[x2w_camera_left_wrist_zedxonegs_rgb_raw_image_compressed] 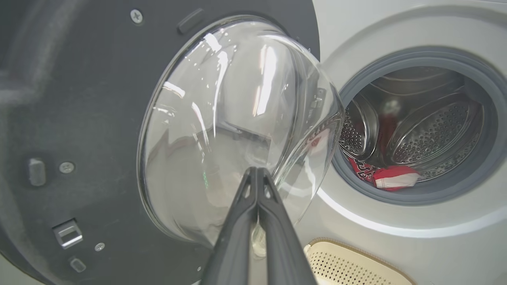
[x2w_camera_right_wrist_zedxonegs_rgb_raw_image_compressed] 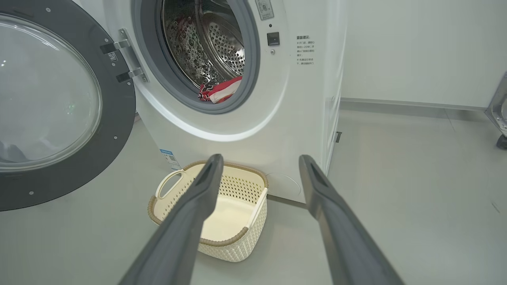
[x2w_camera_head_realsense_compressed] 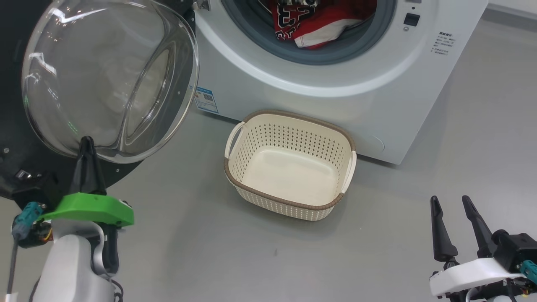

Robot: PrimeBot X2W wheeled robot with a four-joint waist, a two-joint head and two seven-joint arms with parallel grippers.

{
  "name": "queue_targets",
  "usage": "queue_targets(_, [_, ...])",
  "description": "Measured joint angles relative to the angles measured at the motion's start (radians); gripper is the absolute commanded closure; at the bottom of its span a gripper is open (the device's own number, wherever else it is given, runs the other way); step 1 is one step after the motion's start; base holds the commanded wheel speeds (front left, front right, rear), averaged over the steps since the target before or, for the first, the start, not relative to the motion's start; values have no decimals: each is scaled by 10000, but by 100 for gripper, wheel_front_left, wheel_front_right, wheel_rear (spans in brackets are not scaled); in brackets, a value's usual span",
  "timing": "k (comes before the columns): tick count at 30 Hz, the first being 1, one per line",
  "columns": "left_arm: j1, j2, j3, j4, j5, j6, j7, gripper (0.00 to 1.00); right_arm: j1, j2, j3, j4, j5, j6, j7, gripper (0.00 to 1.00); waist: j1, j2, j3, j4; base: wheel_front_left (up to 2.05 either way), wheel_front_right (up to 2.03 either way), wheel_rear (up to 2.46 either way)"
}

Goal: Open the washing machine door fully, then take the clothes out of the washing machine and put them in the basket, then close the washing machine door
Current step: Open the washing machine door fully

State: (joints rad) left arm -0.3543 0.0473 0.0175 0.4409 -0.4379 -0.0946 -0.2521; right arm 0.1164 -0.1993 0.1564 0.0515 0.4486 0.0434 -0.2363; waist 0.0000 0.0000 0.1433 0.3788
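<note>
Washing machine: white front-loader on the grey floor, drum mouth uncovered.

Door: swung wide to the robot's left, with a black rim and a clear bulging bowl. Cannot tell if it is at full travel. Risk: if short of that, it could drift into the reach path.

Basket: cream, perforated, empty. It sits on the floor just before the machine's front, below the drum mouth.

Clothes: red and white fabric with lettering, heaped at the drum's lower lip against the grey ring. Risk: a loose, floppy garment could snag on the ring or fall beside the basket.

Left hand: clenched and empty, tip at the bowl's lower edge; contact cannot be told. Risk: a push on curved glass could make the tip slide off.

Right hand: released and empty, low, well apart from the machine.
</note>
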Motion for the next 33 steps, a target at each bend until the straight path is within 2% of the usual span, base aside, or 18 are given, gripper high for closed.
queue_targets(9, [748,-48,-437,-194,79,-75,0,100,81,102,88,25,0,75,-42,0,0,0,-431,-409,0,0,0])
queue_targets(32, [2142,-86,-1012,-938,71,-163,0,100,296,274,-96,-88,-2,71,-84,0,0,0,-840,-2364,0,0,0])
queue_targets(33, [2229,-86,-1087,-940,67,-165,0,87,321,282,-98,-84,-2,71,-84,0,0,0,-859,-2440,0,0,0])
